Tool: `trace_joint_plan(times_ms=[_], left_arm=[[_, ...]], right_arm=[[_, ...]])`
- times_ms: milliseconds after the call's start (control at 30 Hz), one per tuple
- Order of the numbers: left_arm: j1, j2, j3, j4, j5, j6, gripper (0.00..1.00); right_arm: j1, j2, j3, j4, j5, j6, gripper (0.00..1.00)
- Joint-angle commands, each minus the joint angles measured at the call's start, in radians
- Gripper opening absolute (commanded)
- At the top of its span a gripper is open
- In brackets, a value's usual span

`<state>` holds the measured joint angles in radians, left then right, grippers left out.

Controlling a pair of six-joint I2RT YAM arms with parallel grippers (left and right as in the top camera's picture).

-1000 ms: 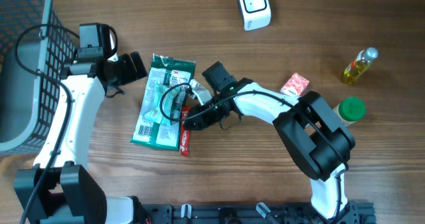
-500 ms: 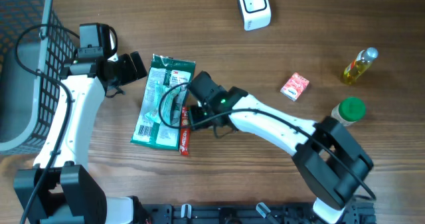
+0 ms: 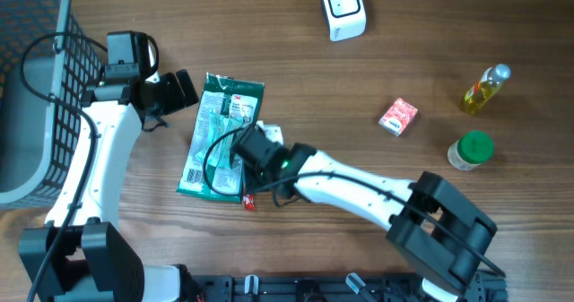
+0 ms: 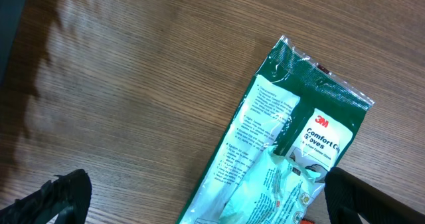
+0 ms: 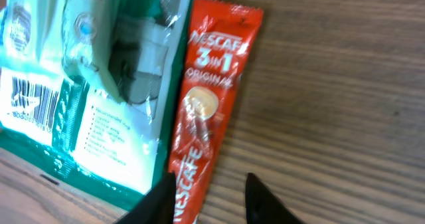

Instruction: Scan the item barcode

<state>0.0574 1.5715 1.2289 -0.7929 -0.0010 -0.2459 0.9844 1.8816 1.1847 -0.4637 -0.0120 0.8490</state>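
A red Nescafe sachet (image 5: 209, 98) lies flat on the wood beside a green 3M glove package (image 5: 80, 84). The package's barcode (image 5: 30, 101) faces up. My right gripper (image 5: 209, 201) hovers over the sachet's near end with its jaws narrowed; the left finger overlaps the sachet's edge and bare wood shows before the right finger. From overhead the right gripper (image 3: 256, 184) sits over the sachet (image 3: 249, 196). My left gripper (image 4: 216, 204) stands wide open above the wood just left of the package's top, holding nothing. A white scanner (image 3: 343, 9) stands at the far edge.
A grey wire basket (image 3: 36, 87) fills the left side. On the right stand a small red box (image 3: 397, 116), a yellow oil bottle (image 3: 484, 89) and a green-lidded jar (image 3: 473, 150).
My right arm has turned its gripper and moved slightly toward the front, still over the red sachet, and its jaws have narrowed. The left arm has stayed still.
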Motion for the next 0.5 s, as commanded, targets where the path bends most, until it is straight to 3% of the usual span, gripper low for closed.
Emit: trace_joint_plan(times_ms=[0, 267, 467], left_arm=[[0.003, -0.005, 0.007, 0.0, 0.008, -0.005, 1.0], [0.003, -0.005, 0.007, 0.0, 0.008, -0.005, 1.0], [0.003, -0.005, 0.007, 0.0, 0.008, -0.005, 1.0]], right_arm=[[0.036, 0.046, -0.002, 0.014, 0.1, 0.026, 0.29], [0.039, 0.11, -0.001, 0.045, 0.113, 0.04, 0.2], [-0.018, 0.11, 0.049, -0.083, 0.329, -0.045, 0.21]])
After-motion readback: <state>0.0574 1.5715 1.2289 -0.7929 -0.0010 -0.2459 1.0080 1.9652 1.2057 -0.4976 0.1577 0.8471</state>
